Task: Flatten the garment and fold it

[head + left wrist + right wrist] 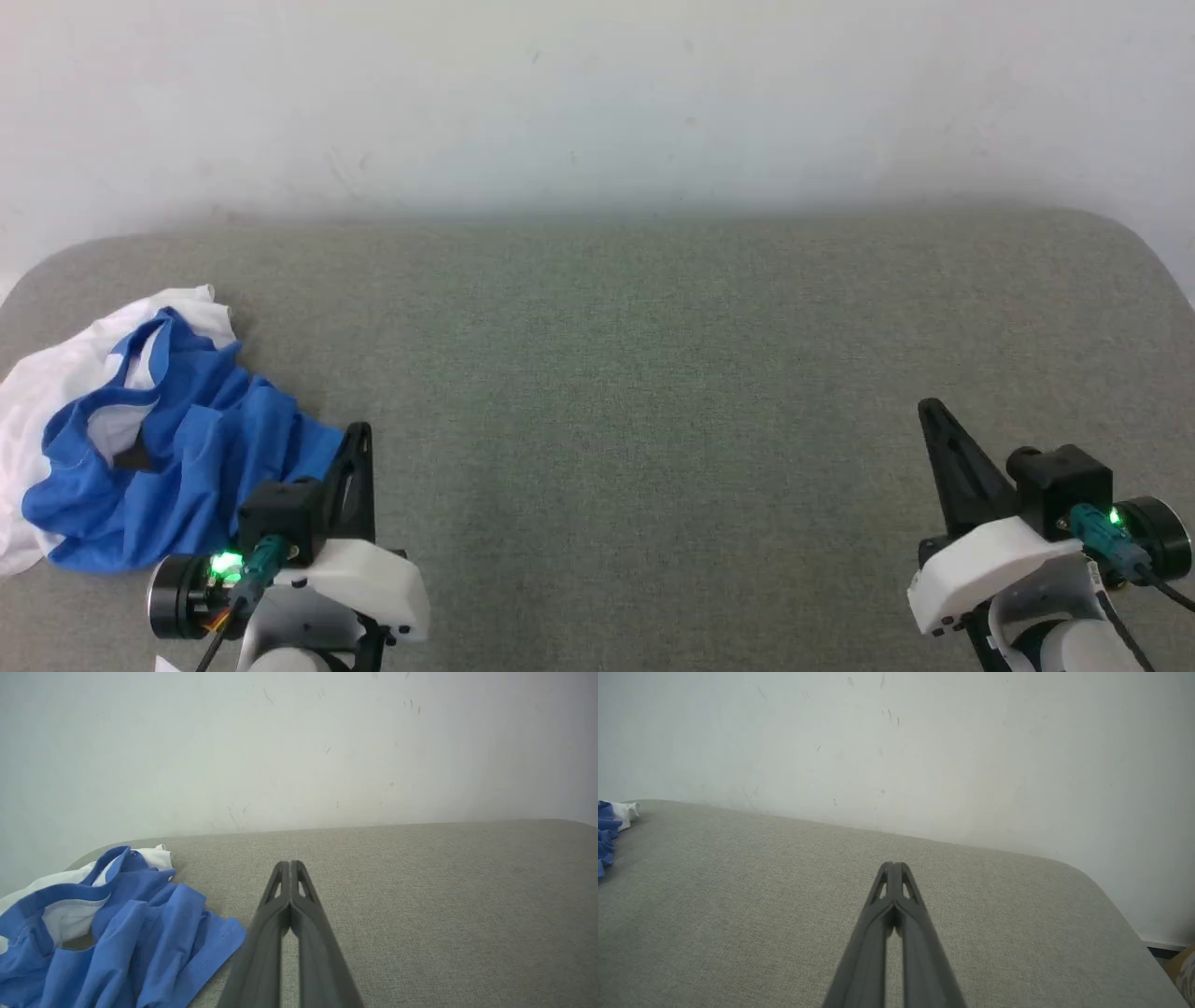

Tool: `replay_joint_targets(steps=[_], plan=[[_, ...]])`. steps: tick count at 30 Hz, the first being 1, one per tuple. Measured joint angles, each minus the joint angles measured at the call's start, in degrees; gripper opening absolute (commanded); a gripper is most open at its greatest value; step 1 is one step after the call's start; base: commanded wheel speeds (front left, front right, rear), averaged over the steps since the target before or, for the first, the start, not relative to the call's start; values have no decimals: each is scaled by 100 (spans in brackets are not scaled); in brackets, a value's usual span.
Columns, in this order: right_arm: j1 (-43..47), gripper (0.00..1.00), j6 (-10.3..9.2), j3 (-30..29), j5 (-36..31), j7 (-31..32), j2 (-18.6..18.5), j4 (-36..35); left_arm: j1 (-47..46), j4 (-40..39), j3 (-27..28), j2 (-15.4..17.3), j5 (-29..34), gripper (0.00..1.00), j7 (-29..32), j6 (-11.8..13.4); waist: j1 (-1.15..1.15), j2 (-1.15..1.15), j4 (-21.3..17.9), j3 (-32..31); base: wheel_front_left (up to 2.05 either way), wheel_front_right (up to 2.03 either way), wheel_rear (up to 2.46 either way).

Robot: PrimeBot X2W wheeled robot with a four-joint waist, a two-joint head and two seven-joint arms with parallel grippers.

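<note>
the garment [177, 448] is lying crumpled in a heap at the left end of the grey padded surface [653, 373], with blue sleeves bunched over the white body and nothing flattened yet. the left gripper [358, 439] is hovering just beside its near edge, its 2 fingers pressed together and holding nothing. the right gripper [934, 415] is hanging well apart on the right, jaws likewise closed and empty. this is looking like the very start: the next move is calling for the left jaws to open, pinch an edge and drag the cloth toward the middle for spreading.
</note>
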Motion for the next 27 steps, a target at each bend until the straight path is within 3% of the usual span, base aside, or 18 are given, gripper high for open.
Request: replay_joint_targets(steps=[24,25,27], plan=[[0,0,0,-1,0,0,0,0,0,0,0,0,0,0,1,0,0,0,0,0,0,0,0],[-1,100,0,1,1,0,-2,5,0,4,1,1,-2,100,0,2,0,0,0,0,0,0,0],[-1,100,0,0,1,0,-4,11,0,8,-1,1,-2,100,1,2,0,0,0,0,0,0,0]])
